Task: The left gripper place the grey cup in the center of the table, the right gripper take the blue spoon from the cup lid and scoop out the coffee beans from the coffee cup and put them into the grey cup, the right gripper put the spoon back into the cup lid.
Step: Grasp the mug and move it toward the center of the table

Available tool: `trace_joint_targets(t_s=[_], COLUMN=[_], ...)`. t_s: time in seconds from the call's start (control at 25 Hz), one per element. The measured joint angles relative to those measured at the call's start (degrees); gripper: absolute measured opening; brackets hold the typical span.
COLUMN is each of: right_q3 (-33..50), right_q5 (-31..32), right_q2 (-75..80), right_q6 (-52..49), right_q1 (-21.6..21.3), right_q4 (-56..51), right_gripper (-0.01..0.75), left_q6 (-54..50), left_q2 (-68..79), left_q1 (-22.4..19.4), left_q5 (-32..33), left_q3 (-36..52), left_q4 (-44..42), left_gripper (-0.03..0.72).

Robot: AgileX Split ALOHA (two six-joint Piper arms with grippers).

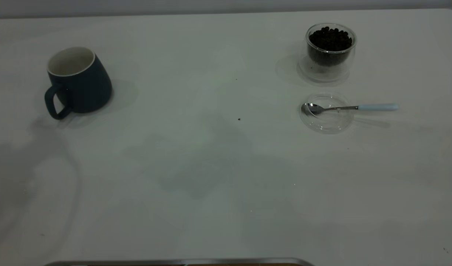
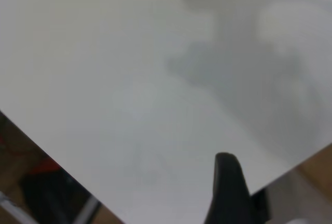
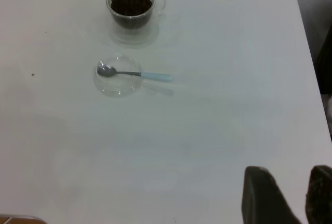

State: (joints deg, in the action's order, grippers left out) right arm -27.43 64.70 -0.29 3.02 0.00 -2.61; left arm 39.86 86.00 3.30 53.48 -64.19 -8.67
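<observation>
Mug (image 1: pixel 80 79) sat upright at table (image 1: pixel 211 166) left, well off centre, handle toward me. Spoon (image 1: pixel 349 107) lay bowl-in-lid (image 1: pixel 326 112), beans (image 1: pixel 330 38) in glass cup (image 1: pixel 329 51) just behind. Risk I saw: grabbing the flared mug body could slip or tip it. Left gripper (image 2: pixel 228 193) hung over the table edge, one finger visible, gap wide. Right gripper (image 3: pixel 288 195) hovered near its corner, fingers slightly parted, empty.

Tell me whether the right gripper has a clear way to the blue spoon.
Probably yes. The blue spoon lies across the cup lid, its handle sticking out over bare table. Nothing stands between it and the right gripper, whose fingers are apart.
</observation>
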Motion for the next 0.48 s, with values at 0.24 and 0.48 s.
trace_joint_targets(t_s=[0.24,0.48], right_q3=[0.0,0.0], right_q5=[0.0,0.0], right_q2=[0.0,0.0], right_q6=[0.0,0.0], right_q1=[0.0,0.0], right_q4=[0.0,0.0], right_gripper=[0.24,0.24], left_q6=[3.9,4.3], left_q2=[12.3,23.4], left_q1=[0.0,0.0], left_q5=[-11.3,-24.2], left_q3=[-0.3,-0.4], left_q4=[-8.2,-17.6], left_gripper=[0.555,0.555])
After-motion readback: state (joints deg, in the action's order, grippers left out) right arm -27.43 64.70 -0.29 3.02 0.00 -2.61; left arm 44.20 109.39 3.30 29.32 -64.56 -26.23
